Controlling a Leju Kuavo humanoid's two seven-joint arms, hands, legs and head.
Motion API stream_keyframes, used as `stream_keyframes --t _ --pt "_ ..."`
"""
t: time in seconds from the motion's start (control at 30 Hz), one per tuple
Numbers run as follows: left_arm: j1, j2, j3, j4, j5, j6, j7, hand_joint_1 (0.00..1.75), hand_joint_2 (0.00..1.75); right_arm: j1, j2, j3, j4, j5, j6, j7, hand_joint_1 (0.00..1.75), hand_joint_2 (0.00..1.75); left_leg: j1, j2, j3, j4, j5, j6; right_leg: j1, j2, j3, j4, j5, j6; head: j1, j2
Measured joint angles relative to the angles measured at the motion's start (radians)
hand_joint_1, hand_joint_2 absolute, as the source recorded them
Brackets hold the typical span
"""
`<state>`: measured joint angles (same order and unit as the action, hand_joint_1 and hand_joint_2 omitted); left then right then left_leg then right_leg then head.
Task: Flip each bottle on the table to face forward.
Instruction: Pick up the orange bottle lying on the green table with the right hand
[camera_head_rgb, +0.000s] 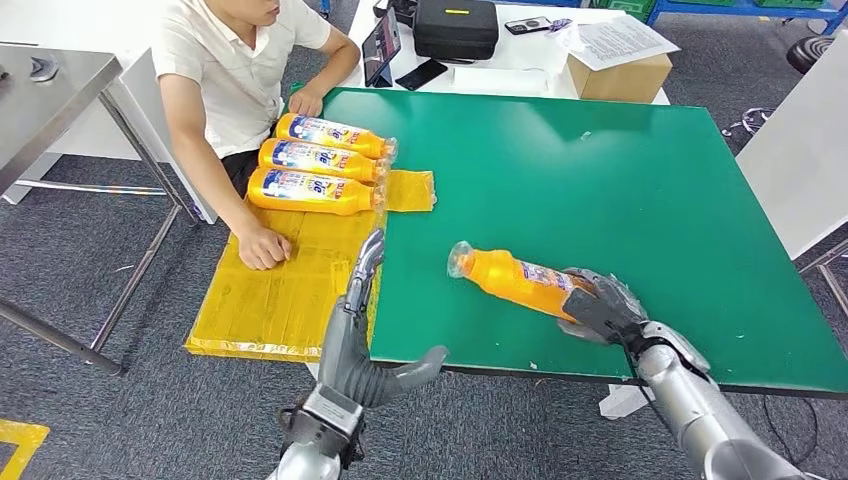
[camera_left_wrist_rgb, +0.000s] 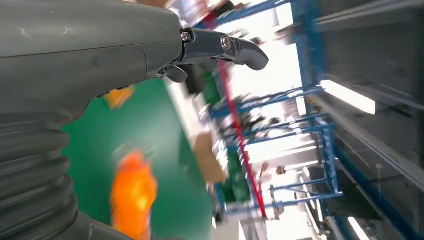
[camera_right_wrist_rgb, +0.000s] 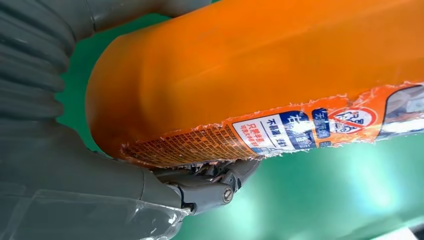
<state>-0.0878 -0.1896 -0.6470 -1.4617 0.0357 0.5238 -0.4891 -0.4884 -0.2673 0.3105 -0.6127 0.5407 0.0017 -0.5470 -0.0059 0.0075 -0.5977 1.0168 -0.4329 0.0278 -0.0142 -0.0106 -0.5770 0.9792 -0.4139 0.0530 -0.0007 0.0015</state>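
A: Green table top (camera_head_rgb: 620, 190) w/ grey carpet floor around it. White desk behind, w/ a black case (camera_head_rgb: 455, 27), a tablet (camera_head_rgb: 381, 45), a phone (camera_head_rgb: 421, 74) & a cardboard box (camera_head_rgb: 618, 75) w/ papers on top.

B: Where's the bottle?

A: Orange bottle (camera_head_rgb: 515, 280) lies on its side on the green top, near the front edge, right of centre. Cap end points left & a bit away from the robot. Right hand (camera_head_rgb: 600, 303) grips it at the base end, fingers wrapped around. Right wrist view: base of the bottle (camera_right_wrist_rgb: 240, 65) sits against the palm, torn label edge w/ small print just above a dark finger (camera_right_wrist_rgb: 220, 182).

B: Left hand?

A: Left hand (camera_head_rgb: 362, 300) is up at the table's left front corner, fingers straight & apart, thumb out to the side, holding nothing. Left wrist view is blurred; a dark fingertip (camera_left_wrist_rgb: 240, 50) sticks out, the orange bottle (camera_left_wrist_rgb: 132, 192) a smear on green beyond.

B: Other bottles?

A: Three more orange bottles (camera_head_rgb: 320, 162), side by side on a yellow mat (camera_head_rgb: 290, 290) at the table's left side, caps to the right, labels up. A person in a white shirt (camera_head_rgb: 235, 70) sits there: one fist on the mat, other hand at the table's far left corner.
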Motion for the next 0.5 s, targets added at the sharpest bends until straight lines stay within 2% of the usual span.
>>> stream_keyframes --t 0.1,0.37,0.5 --pt "0.004 0.0 0.023 0.008 0.123 -0.021 0.006 0.0 1.75 0.057 0.021 -0.044 -0.07 -0.05 0.003 0.0 1.75 1.75 0.0 0.0 -0.001 0.0 0.0 0.0 0.0 0.0 -0.001 0.0 0.0 0.0 -0.001 0.0" --pt "0.014 0.001 0.045 0.017 0.164 -0.029 0.008 0.0 1.75 0.123 0.041 -0.09 -0.164 -0.083 0.02 0.011 1.75 1.75 0.0 -0.001 -0.003 0.0 0.0 0.0 0.0 0.0 -0.003 0.0 0.0 0.0 0.0 0.0" --pt "0.047 0.005 0.072 0.017 0.322 -0.062 0.042 0.0 1.75 0.198 0.066 -0.129 -0.271 -0.219 0.085 0.003 1.75 1.75 0.0 -0.002 -0.006 0.0 0.0 0.0 0.0 -0.001 -0.004 0.0 -0.001 0.0 0.0 0.0"
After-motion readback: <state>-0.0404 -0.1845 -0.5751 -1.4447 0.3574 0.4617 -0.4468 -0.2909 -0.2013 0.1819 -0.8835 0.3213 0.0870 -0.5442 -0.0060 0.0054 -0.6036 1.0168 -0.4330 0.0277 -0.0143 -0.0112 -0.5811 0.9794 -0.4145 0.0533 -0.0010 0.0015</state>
